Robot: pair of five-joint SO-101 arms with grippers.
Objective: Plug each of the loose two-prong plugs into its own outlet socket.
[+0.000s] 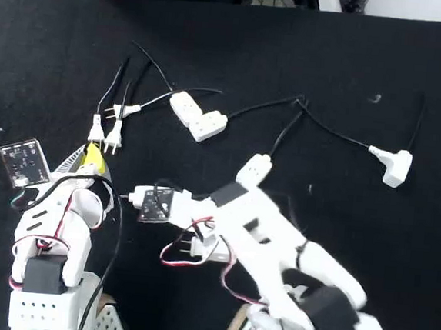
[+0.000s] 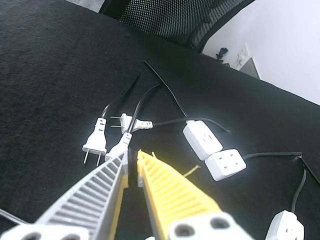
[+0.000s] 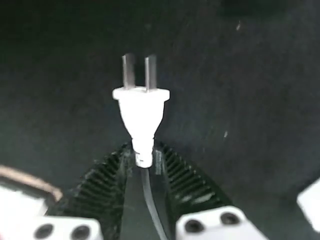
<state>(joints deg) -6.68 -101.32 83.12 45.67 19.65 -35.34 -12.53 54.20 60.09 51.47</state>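
Note:
Three white two-prong plugs lie near my left gripper [image 1: 92, 152]: one [image 2: 95, 142], a middle one [image 2: 120, 147] and a sideways one [image 2: 131, 122]. My left gripper [image 2: 132, 159] is shut to a narrow slit, its tips at the prong end of the middle plug. My right gripper [image 3: 144, 152] is shut on the neck of another white plug [image 3: 141, 110], prongs pointing away from it; in the high view this held plug [image 1: 133, 197] shows below centre. White outlet sockets [image 1: 186, 104] [image 1: 208, 125] [image 1: 255, 168] [image 1: 396, 166] lie behind.
Black cords run from the plugs and sockets across the black table [image 1: 352, 68]. The held white plug [image 1: 192, 247] is under the right arm. The left arm's small board [image 1: 24, 161] juts out at the left. A mesh chair [image 2: 165, 15] stands beyond the far edge.

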